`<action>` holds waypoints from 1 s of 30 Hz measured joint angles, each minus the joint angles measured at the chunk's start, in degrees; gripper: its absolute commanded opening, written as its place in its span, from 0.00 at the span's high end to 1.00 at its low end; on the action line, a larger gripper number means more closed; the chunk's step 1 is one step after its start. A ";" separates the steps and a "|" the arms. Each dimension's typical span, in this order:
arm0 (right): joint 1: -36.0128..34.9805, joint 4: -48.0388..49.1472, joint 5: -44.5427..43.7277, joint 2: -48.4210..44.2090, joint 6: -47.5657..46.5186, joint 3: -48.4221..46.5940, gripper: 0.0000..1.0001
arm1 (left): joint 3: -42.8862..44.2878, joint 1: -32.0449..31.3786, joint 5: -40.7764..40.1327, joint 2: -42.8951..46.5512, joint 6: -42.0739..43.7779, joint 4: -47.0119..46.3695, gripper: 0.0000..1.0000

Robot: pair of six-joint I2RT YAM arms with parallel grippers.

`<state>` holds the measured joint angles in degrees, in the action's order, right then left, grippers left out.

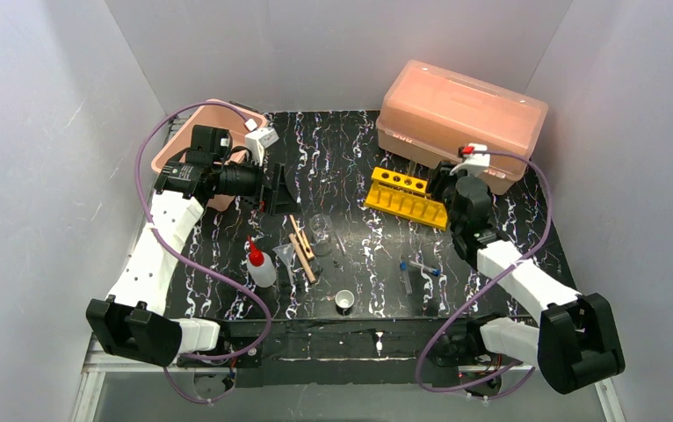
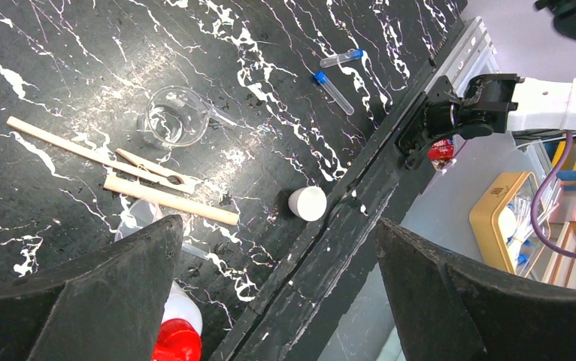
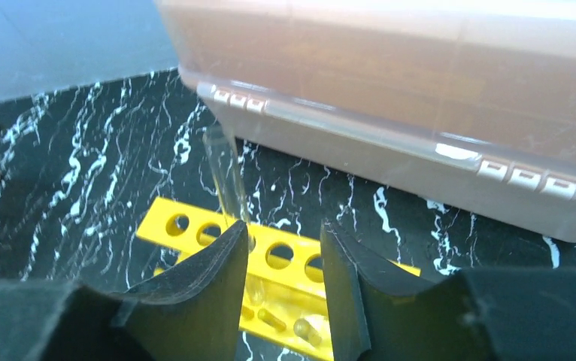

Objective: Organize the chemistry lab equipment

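Observation:
The white squeeze bottle (image 1: 261, 267) with a red nozzle stands at the front left. The glass beaker (image 1: 321, 227), the wooden clamps (image 1: 301, 239), the tiny white cup (image 1: 344, 301) and two blue-capped tubes (image 1: 420, 268) lie mid-table. My left gripper (image 1: 280, 189) is open and empty, above the bottle (image 2: 177, 335), clamps (image 2: 131, 171), beaker (image 2: 176, 115) and cup (image 2: 307, 203). My right gripper (image 3: 283, 244) is open over the yellow rack (image 3: 292, 256). A clear tube (image 3: 223, 169) stands in a rack hole beside its left finger (image 3: 217, 278).
The big pink lidded box (image 1: 461, 119) stands right behind the rack (image 1: 403, 199). A pink bin (image 1: 214, 132) sits at the back left behind my left arm. The table's front edge (image 2: 360, 188) runs close to the cup. White walls close in three sides.

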<state>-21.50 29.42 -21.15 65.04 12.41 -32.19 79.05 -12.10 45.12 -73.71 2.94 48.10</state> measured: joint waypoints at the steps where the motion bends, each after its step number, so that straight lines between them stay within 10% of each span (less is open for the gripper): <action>1: 0.79 -1.60 0.40 0.02 1.08 -1.46 0.51 | 0.00 0.00 -0.06 0.00 0.06 0.00 0.01; 12: 3.15 -14.82 8.76 0.67 6.11 -8.07 0.48 | 0.00 0.00 -0.35 0.00 0.56 0.20 0.01; 30: -20.86 -33.91 19.47 20.85 7.42 -22.58 0.46 | -5.02 0.00 -0.49 2.57 5.44 1.64 0.01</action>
<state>-42.37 -4.49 -1.68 85.89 19.83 -54.77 74.03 -12.10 44.64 -71.14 8.38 49.73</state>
